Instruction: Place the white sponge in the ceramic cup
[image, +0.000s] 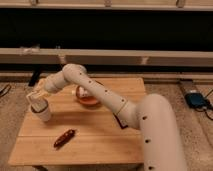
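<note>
The ceramic cup (43, 112) is small, white and handleless, and stands upright at the left end of the wooden table (100, 142). My gripper (36, 98) is right above the cup's mouth, reaching in from the right. A small off-white block, the white sponge (38, 103), shows at the gripper's tip, at the cup's rim. I cannot tell whether it is held or resting in the cup.
An orange-brown plate (90, 99) with a white oblong item with reddish marks (82, 92) sits at the table's back middle, under my arm. A reddish-brown stick-shaped item (65, 137) lies at the front left. A dark flat object (120, 121) lies beside my arm.
</note>
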